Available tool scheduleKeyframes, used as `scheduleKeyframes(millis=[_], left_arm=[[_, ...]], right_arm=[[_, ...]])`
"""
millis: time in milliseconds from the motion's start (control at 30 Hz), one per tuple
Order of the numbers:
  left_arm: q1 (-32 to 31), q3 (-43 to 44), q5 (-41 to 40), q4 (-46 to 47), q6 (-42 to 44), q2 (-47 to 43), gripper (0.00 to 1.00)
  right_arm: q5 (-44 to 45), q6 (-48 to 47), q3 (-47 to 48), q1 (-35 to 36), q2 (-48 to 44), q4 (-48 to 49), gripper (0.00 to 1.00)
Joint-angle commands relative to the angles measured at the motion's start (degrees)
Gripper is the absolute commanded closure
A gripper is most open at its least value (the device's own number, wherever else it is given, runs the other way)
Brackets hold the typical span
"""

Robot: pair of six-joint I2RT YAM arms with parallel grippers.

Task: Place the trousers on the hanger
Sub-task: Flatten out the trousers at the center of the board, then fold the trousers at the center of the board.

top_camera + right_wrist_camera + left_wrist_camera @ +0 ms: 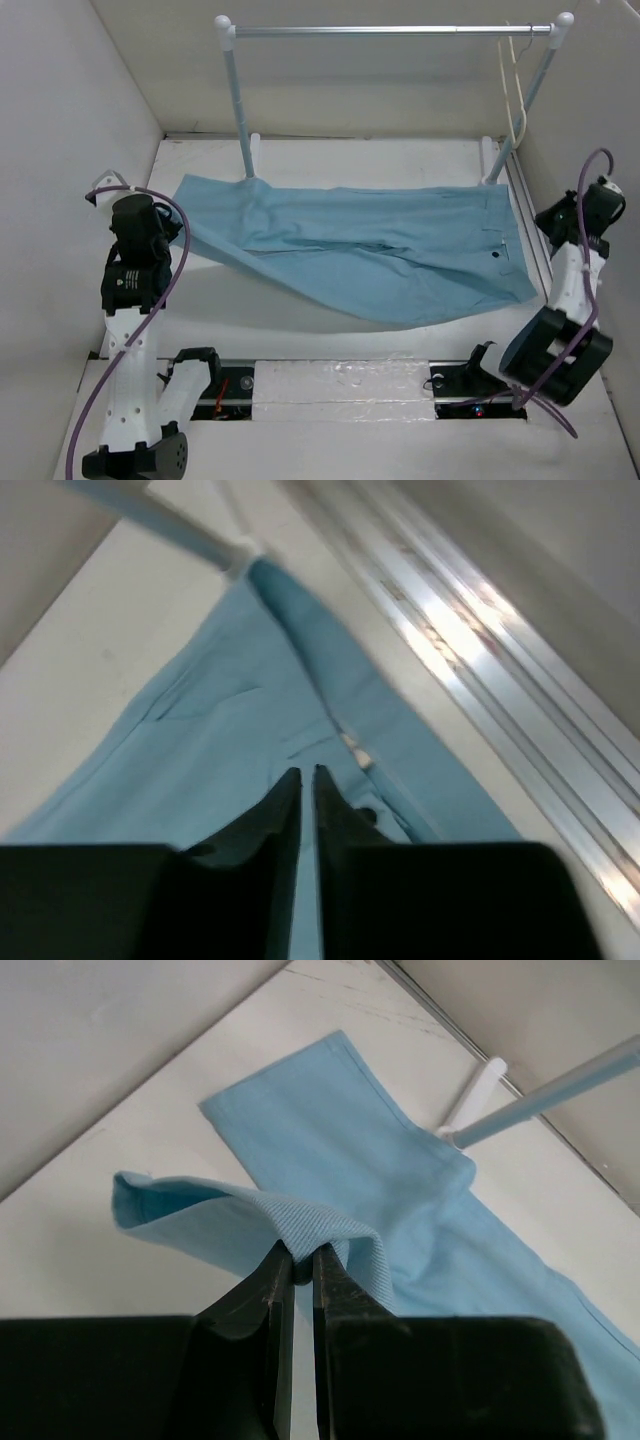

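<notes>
Top external view: trousers [360, 250] spread on the bench [250, 315], left pincer [302, 1255] gripping, right pincer [307, 775] narrow.
Left arm [130, 300] rises at the bench's left side, wrist bent toward the leg end, its pincer clamped on a raised fold of hem. Right arm [570, 285] folds back beside the right wall, with its pincer over the waist end. Only a thin slit shows between that pincer's fingers, and it is all but closed. The trousers' waist edge lies near the right post of the clothes rail [390, 30]. The hanger [518, 120] hangs at the rail's right end, apart from the cloth. Bare bench runs along the near cloth edge, and walls close in on both sides.
</notes>
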Motion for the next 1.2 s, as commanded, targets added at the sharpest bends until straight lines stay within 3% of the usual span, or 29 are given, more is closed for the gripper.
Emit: scheduleKeyframes(millis=[0,33,233,367,600,667,700,733,900,1167], left_arm=[[-0.82,3.13,5.45,4.44,-1.65,-0.58,1.0],[-2.05,2.96,5.82,4.8,-2.26,-0.58,1.0],[-2.59,2.87,8.28,4.89,-2.44,-0.58,1.0],[-2.59,3.75,8.19,4.71,-1.74,-0.32,1.0],[-2.59,2.08,9.16,5.59,-1.39,0.3,1.0],[-2.59,2.6,9.16,5.5,-1.13,0.56,1.0],[-2.59,2.87,8.9,5.42,-1.21,0.74,1.0],[-2.59,3.22,8.64,5.41,-1.21,0.82,1.0],[-2.59,7.95,8.54,5.76,-1.83,3.9,1.0],[-2.59,10.08,10.57,7.43,-2.97,7.15,1.0]], right_arm=[[15.0,-2.85,-5.53,-1.26,-8.4,-12.58,0.91],[17.63,-3.02,-6.33,-1.26,-10.24,-13.85,1.0],[18.88,-4.68,-14.51,-6.62,-12.9,-18.16,1.0],[20.91,-6.36,-15.13,-7.67,-13.16,-20.97,0.81],[22.14,-7.86,-16.62,-8.2,-13.51,-23.26,0.71],[24.52,-8.56,-14.52,-8.2,-14.92,-25.55,0.85],[24.95,-8.65,-14.51,-8.2,-15.1,-26.51,0.97],[25.74,-8.82,-12.34,-8.2,-15.1,-28.17,1.0],[27.77,-10.66,-6.26,-0.74,-15.01,-30.55,1.0],[20.57,-11.38,-7.92,1.47,-13.96,-30.83,1.0]])
